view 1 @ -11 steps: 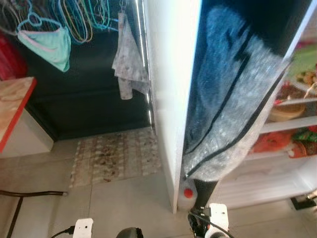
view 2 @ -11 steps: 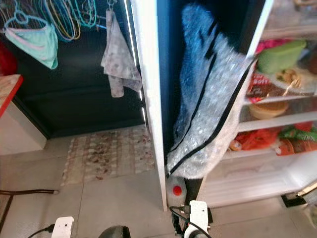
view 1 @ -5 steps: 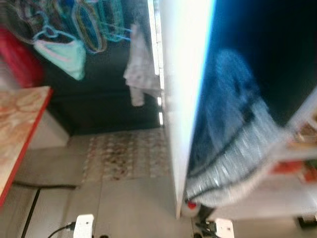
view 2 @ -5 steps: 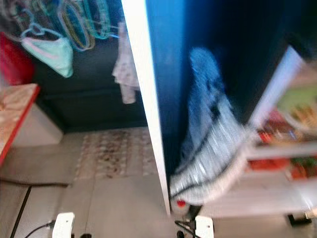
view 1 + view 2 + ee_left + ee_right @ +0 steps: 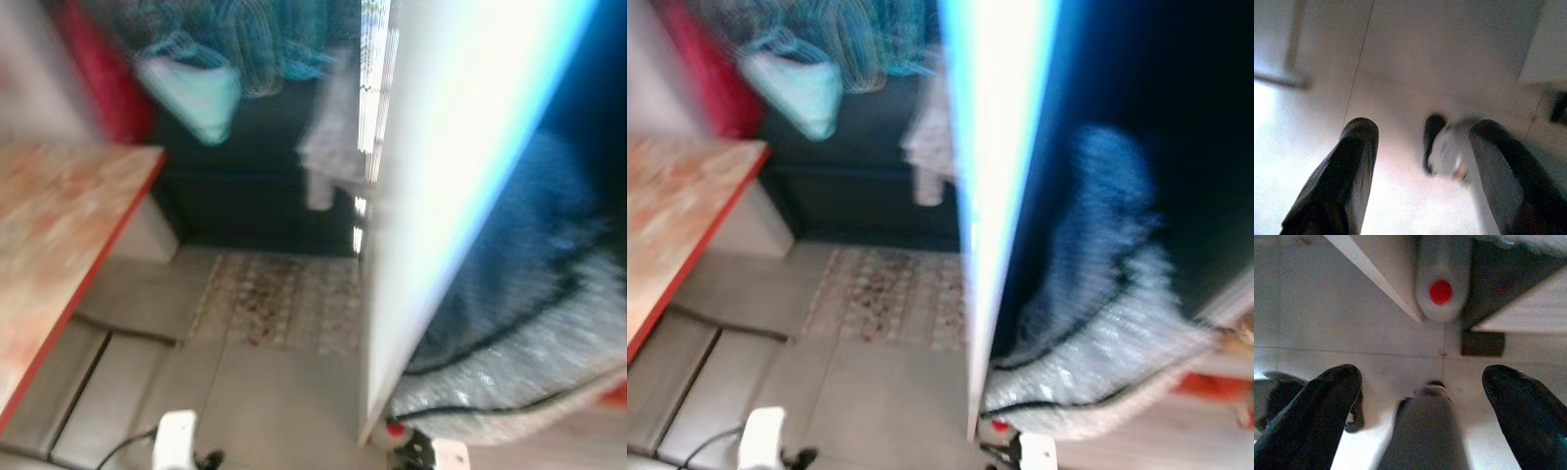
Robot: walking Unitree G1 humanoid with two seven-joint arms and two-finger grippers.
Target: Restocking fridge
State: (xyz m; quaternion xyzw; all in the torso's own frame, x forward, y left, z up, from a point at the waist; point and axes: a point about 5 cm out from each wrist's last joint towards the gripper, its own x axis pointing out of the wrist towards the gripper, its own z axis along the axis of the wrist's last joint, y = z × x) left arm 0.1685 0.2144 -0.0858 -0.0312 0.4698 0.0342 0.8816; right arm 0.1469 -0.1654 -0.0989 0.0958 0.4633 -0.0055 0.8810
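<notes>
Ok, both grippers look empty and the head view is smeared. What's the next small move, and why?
Probably stop turning and let the view settle. Both eye views are blurred, with the white panel beside the fridge edge-on ahead. The right gripper and left gripper hang open over the floor. A red-capped bottle stands by the panel's foot, a likely next pick.

White panel stands beside the fridge, edge-on.

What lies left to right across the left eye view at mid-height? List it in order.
Red-edged wooden tabletop → patterned floor mat → white panel → blue and silvery padded bag.
</notes>
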